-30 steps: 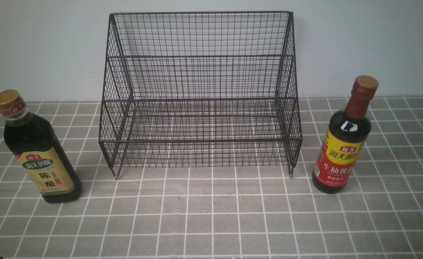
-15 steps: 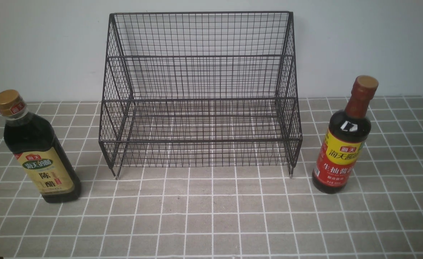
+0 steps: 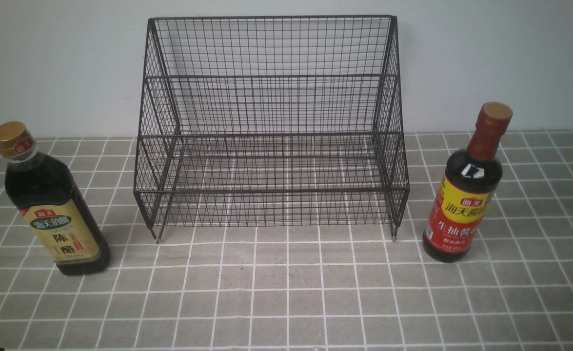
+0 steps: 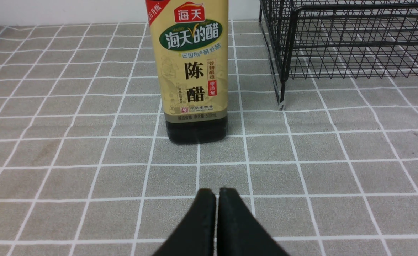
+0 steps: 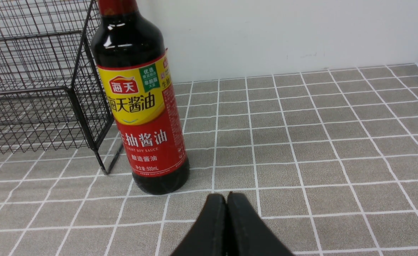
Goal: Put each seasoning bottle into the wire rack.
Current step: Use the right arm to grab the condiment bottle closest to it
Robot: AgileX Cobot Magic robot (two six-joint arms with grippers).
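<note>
The black wire rack [image 3: 271, 131] stands against the back wall, nothing inside it. A broad dark seasoning bottle [image 3: 52, 204] with gold cap and tan label stands upright to its left. A slimmer seasoning bottle [image 3: 464, 195] with red neck and yellow-and-red label stands upright to its right. Neither arm shows in the front view. My left gripper [image 4: 216, 193] is shut and holds nothing, a short way in front of the tan-label bottle [image 4: 194, 71]. My right gripper [image 5: 226, 197] is shut and holds nothing, just in front of the red-label bottle [image 5: 143, 106].
A grey cloth with white grid lines [image 3: 286, 292] covers the table. A plain pale wall [image 3: 47, 63] rises right behind the rack. One rack leg [image 4: 281, 101] stands near the tan-label bottle, another rack leg [image 5: 102, 165] close beside the red-label bottle.
</note>
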